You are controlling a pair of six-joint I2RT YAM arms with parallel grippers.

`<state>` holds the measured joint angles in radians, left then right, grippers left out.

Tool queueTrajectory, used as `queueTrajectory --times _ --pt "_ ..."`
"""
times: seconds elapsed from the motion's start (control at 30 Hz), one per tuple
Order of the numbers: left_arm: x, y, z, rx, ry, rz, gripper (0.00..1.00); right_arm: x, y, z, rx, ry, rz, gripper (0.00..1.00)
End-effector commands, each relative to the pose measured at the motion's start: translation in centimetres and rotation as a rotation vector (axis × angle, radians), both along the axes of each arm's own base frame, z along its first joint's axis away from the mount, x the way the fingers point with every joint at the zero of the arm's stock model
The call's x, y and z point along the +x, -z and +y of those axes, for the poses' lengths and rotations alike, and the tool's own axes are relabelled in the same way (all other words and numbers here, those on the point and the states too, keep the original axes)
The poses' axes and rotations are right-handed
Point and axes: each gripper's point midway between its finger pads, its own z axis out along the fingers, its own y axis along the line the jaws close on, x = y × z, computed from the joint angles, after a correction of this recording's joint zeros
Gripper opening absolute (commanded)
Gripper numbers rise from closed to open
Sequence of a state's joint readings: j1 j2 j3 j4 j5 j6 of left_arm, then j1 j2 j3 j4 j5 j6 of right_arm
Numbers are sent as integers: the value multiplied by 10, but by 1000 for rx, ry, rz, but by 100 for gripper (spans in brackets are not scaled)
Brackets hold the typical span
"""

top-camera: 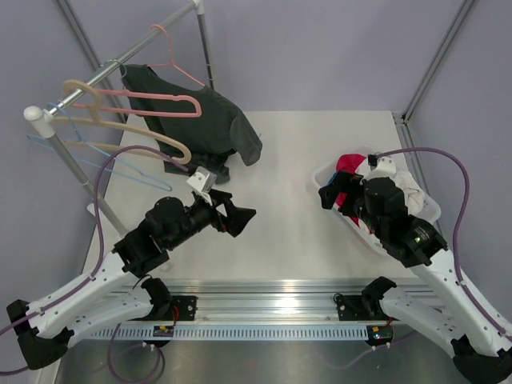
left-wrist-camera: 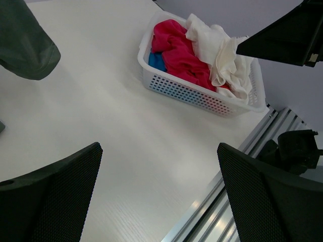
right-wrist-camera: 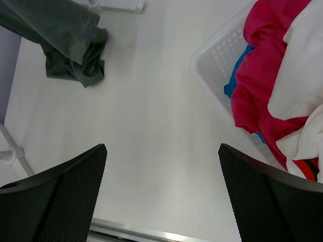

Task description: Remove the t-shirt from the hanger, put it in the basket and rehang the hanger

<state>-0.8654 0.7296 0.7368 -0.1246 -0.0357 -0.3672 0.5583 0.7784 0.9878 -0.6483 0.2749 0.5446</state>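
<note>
The salmon-pink hanger (top-camera: 160,100) hangs bare on the rack rail at the back left. The white t-shirt (top-camera: 408,188) lies crumpled in the white basket (top-camera: 328,180) at the right. It also shows in the left wrist view (left-wrist-camera: 222,50) and in the right wrist view (right-wrist-camera: 298,65), where a bit of red print (right-wrist-camera: 308,169) peeks out. My left gripper (top-camera: 244,216) is open and empty above mid-table (left-wrist-camera: 159,148). My right gripper (top-camera: 332,192) is open and empty beside the basket's left rim (right-wrist-camera: 161,148).
A dark grey t-shirt (top-camera: 208,120) hangs from the rail down to the table. A beige hanger (top-camera: 120,128) and a light-blue wire hanger (top-camera: 104,164) hang nearer the rack post (top-camera: 72,168). A magenta garment (top-camera: 348,164) lies in the basket.
</note>
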Motion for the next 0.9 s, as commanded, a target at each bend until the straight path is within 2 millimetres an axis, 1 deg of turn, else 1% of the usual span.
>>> queueTrajectory --times 0.0,0.03,0.07,0.13,0.17,0.2,0.23,0.3,0.33,0.4,0.47,0.5,0.57,0.73,0.8,0.87 --pt "-4 -23 -5 56 13 -75 99 -4 -1 1 -51 10 -64 100" --pt "-4 -23 -6 68 4 -79 99 -2 7 5 -79 4 -44 99" --pt "-10 -20 -10 75 20 -79 99 -5 15 14 -93 -33 -31 99" --pt "-12 -16 -12 86 13 -83 99 -8 21 24 -93 -90 -42 99" --pt "-15 -13 -14 94 11 -88 99 -10 8 27 -43 -111 -113 99" --pt "-15 -8 -15 102 9 -85 99 -14 16 30 -32 -140 -115 99" --pt "-15 -6 -14 102 -3 -88 99 -21 4 30 17 -159 -156 99" --pt "-15 -1 -14 92 -8 -85 99 -31 -4 34 45 -218 -181 99" --pt "-15 -4 -12 76 -20 -91 99 -35 -7 30 37 -224 -199 99" --pt "-14 -3 -9 68 -26 -102 99 -38 -5 30 26 -243 -207 99" --pt "-16 -9 -7 51 -23 -116 99 -43 -9 35 35 -297 -237 99" --pt "-18 -10 -8 44 -14 -119 99 -46 -6 38 40 -319 -238 100" --pt "-22 -14 -10 22 10 -124 99 -48 -10 37 52 -319 -263 99" --pt "-23 -12 -11 7 14 -120 99 -52 -14 28 63 -303 -301 100" --pt "-22 -9 -11 14 13 -118 99 -53 -14 29 66 -307 -303 100" --pt "-23 -11 -11 7 15 -120 99 -52 -14 29 64 -307 -302 100"
